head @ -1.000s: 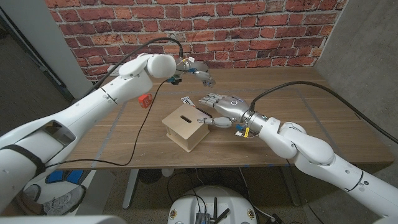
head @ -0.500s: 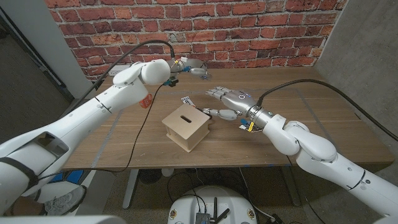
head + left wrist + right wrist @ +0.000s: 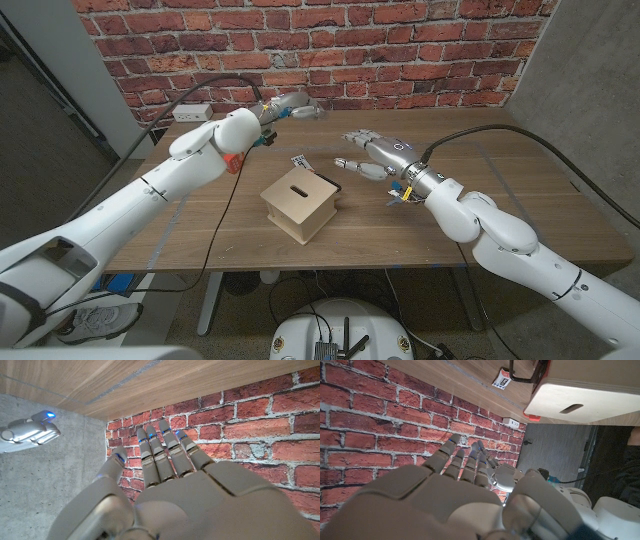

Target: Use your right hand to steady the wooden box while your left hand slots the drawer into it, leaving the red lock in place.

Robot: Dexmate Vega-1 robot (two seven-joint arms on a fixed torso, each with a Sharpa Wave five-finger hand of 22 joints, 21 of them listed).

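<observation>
Your box (image 3: 301,205) sits mid-table with its slot on top. Neither hand touches it. Your right hand (image 3: 375,157) hangs just beside it on the far right, fingers spread, holding nothing. Your left hand (image 3: 290,103) is up near the brick wall at the back of the table, well apart from the box, fingers straight and loosely together, also empty.

I'd call the slotting done: the box looks closed up, no separate drawer lying on the table. The front face is turned away from the head camera, though, so you can't confirm the drawer is fully seated.

The lock (image 3: 233,162) shows as a small red piece peeking past your left arm, well apart from the box on the table. A dark bent handle is by the box's far corner.

What's left, as I read it: nothing but parking the arms.
</observation>
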